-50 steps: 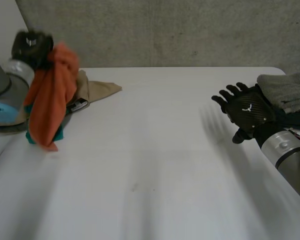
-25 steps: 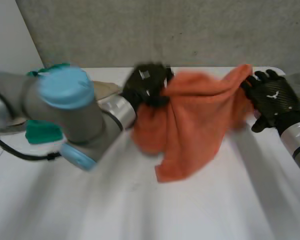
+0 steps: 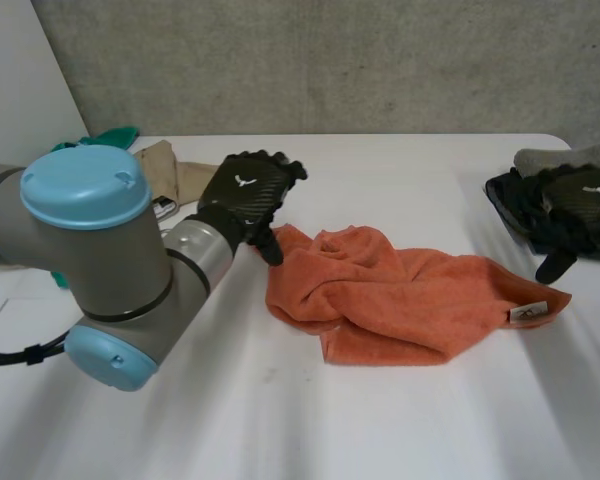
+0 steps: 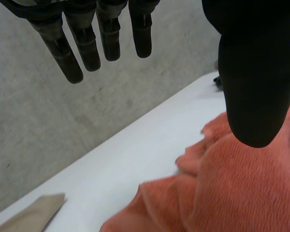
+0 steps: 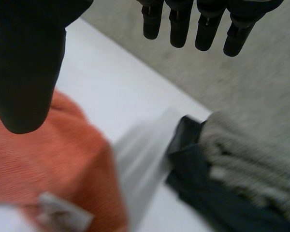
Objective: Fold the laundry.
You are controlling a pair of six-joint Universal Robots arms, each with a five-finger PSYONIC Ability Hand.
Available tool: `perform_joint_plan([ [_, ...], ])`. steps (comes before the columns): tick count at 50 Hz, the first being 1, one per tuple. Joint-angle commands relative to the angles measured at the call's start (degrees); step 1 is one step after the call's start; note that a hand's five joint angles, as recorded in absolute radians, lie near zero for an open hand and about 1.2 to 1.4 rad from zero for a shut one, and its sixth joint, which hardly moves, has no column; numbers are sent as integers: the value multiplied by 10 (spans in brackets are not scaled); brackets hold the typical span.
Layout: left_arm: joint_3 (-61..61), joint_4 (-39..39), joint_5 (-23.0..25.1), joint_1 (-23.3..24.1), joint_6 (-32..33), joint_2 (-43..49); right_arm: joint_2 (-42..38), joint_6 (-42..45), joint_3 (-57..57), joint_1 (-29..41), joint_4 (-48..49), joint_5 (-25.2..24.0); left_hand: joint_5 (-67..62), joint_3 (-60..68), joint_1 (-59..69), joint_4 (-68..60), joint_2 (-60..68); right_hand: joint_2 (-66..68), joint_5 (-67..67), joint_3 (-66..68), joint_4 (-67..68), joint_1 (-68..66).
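Here, rumpled orange terry towel [image 3: 400,300] lies on smooth white table [image 3: 280,420].

Soft, even light is falling from above on the white table [image 3: 380,420], leaving it bright. The orange towel [image 3: 400,300] is casting only a thin, soft shadow along its near edge. The grey wall [image 3: 380,60] at the far side is looking dimmer.
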State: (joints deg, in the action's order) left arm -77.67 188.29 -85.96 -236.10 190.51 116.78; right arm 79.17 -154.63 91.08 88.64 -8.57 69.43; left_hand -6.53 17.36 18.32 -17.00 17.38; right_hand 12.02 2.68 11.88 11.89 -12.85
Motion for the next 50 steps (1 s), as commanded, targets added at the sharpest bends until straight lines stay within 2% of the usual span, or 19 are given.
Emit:
perform_joint_plan([
  [1,-3,0,2,-21,2,55,-44,-35,22,54,-21,-11,-2,-6,-15,2,-6,-20,-27,-19,-19,29],
  [5,25,-4,11,-19,2,111,-60,-62,58,95,28,-6,-6,-3,-12,-1,-3,-20,-27,-19,-19,29],
  [11,67,-16,68,-19,2,166,-79,-84,99,138,115,-3,-34,26,16,-30,26,-20,-27,-19,-19,29],
  [14,82,-24,86,-15,0,183,-112,-98,100,167,147,5,-131,123,114,-127,123,51,44,52,52,-43],
  [15,83,-27,88,-12,0,184,-119,-98,99,173,152,9,-200,192,182,-196,192,98,91,99,99,-90],
  [16,84,-29,89,-11,-1,184,-128,-98,98,179,159,17,-291,283,273,-286,282,212,205,213,213,-203],
  [17,84,-34,88,-11,-2,184,-130,-96,96,180,161,23,-478,470,460,-474,470,276,269,277,277,-268],
  [19,83,-37,84,-11,-2,184,-132,-93,94,181,164,34,-634,626,616,-629,626,429,422,430,430,-421],
  [20,82,-37,84,-11,-2,183,-132,-90,90,177,167,46,-635,626,617,-630,626,671,665,673,672,-663],
  [24,68,-48,65,-14,-2,108,-119,-83,85,175,187,58,-635,626,617,-630,626,680,673,681,681,-671],
  [31,37,-67,26,-16,-4,-69,22,-33,53,174,181,57,-635,626,617,-630,626,680,673,681,681,-671],
  [37,40,-97,26,-13,-4,-174,62,-30,-56,173,103,56,-635,626,617,-630,626,680,673,681,681,-671],
  [43,50,-108,22,-15,-4,-185,46,-33,-144,174,67,53,-635,626,617,-630,626,680,673,681,681,-671],
  [47,59,-106,22,-14,-2,-146,-43,-32,-190,179,71,55,-635,626,617,-630,626,680,673,681,681,-671],
  [50,70,-105,23,-15,0,-76,-110,-30,-221,185,71,57,-635,626,617,-630,626,680,673,681,681,-671],
])
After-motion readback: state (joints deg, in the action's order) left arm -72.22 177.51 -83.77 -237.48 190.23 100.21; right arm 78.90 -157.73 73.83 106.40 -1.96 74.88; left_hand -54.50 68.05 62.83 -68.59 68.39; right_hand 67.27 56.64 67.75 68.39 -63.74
